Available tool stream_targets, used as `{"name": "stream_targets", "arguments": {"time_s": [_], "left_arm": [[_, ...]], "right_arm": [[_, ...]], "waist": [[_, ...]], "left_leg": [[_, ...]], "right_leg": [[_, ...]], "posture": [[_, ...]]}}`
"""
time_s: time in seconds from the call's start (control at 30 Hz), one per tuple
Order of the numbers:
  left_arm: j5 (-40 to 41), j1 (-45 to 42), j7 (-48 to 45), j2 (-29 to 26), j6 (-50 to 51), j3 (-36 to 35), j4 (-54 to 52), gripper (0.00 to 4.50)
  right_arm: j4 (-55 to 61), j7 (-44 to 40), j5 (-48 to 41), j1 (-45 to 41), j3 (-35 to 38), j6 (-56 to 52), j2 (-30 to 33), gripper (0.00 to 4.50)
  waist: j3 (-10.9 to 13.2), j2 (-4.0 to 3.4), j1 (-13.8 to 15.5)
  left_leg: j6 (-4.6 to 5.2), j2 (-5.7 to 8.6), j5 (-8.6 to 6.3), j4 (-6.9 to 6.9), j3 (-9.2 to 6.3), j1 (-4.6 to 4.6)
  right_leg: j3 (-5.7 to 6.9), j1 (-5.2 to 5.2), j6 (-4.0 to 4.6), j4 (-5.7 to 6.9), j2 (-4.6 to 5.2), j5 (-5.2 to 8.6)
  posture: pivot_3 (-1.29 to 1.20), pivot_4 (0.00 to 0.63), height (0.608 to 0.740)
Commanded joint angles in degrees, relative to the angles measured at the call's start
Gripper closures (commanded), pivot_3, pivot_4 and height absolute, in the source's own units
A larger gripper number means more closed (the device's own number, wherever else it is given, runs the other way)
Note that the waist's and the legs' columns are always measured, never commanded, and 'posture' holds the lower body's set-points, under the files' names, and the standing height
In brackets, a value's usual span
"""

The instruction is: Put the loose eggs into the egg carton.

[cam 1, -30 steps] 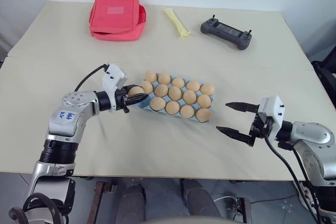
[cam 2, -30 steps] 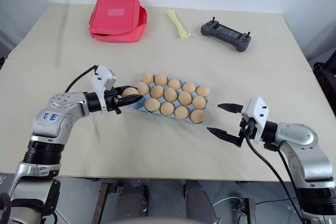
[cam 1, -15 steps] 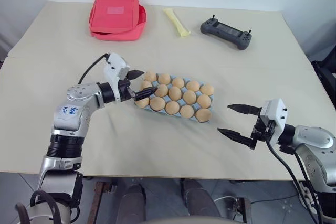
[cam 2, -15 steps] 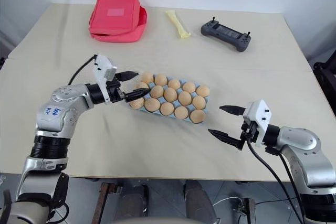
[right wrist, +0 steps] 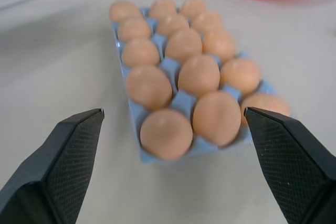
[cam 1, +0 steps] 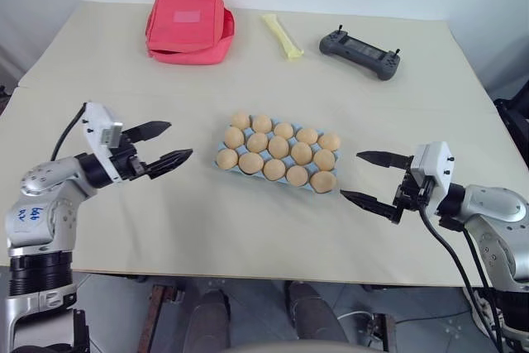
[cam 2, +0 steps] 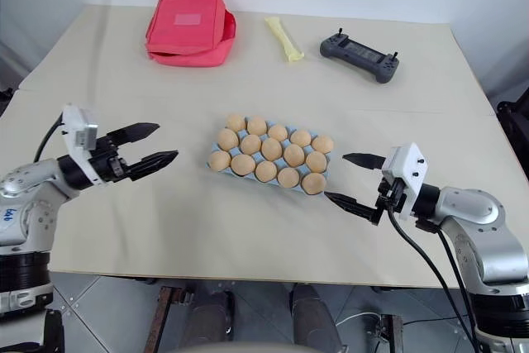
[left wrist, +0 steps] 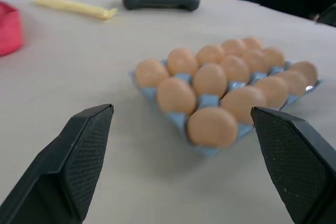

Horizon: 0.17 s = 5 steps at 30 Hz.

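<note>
Near the middle of the table (cam 1: 248, 229), the egg carton (cam 1: 227, 164) now carries an egg in every cup that shows, three rows of five, and no loose eggs lie on the bare cloth around it. A second ago the left gripper (cam 1: 162, 145) was pressed against the carton's corner nearest the table's left edge with an egg between its fingers; that egg (cam 1: 226, 157) now sits in the corner cup, and the gripper has let go and drawn back toward the left edge, well apart from the carton. From that I judge the filling is done, or very nearly, though the far row is partly masked by the nearer eggs, so one cup there may escape me.

Both pairs of jaws stand spread wide. The left gripper holds nothing and touches nothing, its fingers pointing level at the carton. The right gripper (cam 1: 372, 178) hangs near the carton's end closest to the table's right edge, likewise empty and clear of it.
</note>
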<state>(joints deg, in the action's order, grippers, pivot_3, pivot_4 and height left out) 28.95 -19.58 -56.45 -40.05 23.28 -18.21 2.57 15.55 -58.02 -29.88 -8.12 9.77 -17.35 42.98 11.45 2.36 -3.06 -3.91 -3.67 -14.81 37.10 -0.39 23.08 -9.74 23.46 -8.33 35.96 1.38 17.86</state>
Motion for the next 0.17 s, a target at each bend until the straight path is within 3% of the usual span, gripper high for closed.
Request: {"name": "stream_targets", "arguments": {"time_s": [0.03, 0.17], "left_arm": [[0.55, -0.20, -0.17, -0.91, -2.09, -1.57, 0.13, 0.04], [0.50, -0.18, -0.07, -0.79, -2.65, -0.99, 0.15, 0.04]], "right_arm": [[0.75, -0.05, -1.59, -1.46, 1.33, -0.25, 0.18, 0.00], [0.96, 0.23, -1.58, -1.76, 1.25, -0.52, 0.09, 0.00]], "waist": [[0.00, 0.00, -0.05], [0.00, 0.00, -0.14]], "left_leg": [[0.00, 0.00, 0.00, -0.01, 0.00, 0.01], [0.00, -0.01, 0.00, -0.08, 0.00, 0.01]], "right_leg": [[0.00, 0.01, -0.02, 0.00, 0.00, -0.01], [0.01, 0.03, -0.24, 0.01, 0.00, -0.12]], "posture": [[0.00, 0.150, 0.740], [0.00, 0.150, 0.740]]}}
